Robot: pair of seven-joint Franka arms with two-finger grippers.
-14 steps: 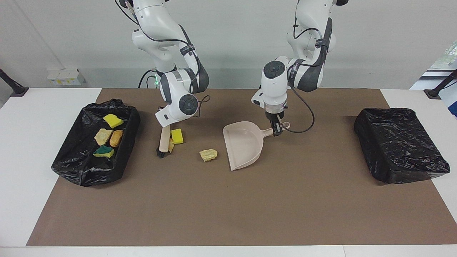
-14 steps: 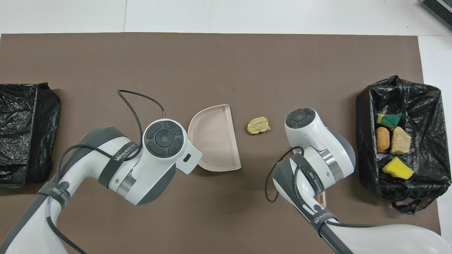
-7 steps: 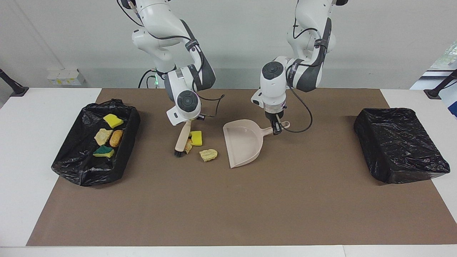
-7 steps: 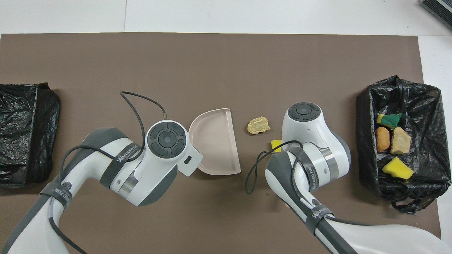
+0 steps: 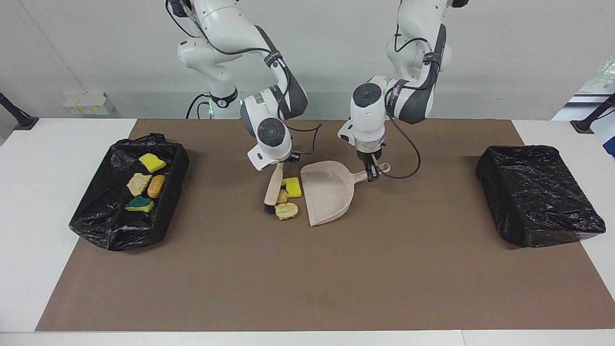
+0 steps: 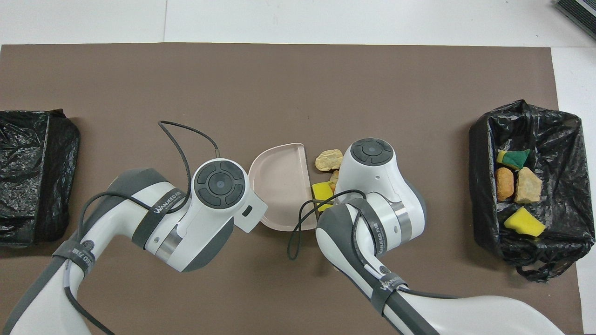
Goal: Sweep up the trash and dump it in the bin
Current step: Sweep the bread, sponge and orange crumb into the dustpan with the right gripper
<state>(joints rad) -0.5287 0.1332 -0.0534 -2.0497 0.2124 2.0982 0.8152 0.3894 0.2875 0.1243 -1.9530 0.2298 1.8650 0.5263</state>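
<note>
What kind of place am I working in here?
Probably a robot lab bench, not a real kitchen: a brown mat on a white table, two black-lined bins, bare wall.

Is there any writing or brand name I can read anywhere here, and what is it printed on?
"WANJEED" plus smaller letters too small to read: on the dark strap around the left arm.
The same kind of lettering on straps around the right arm, too slanted to read surely.
Nothing readable on the dustpan, the brush, the trash or either black bin bag.
</note>
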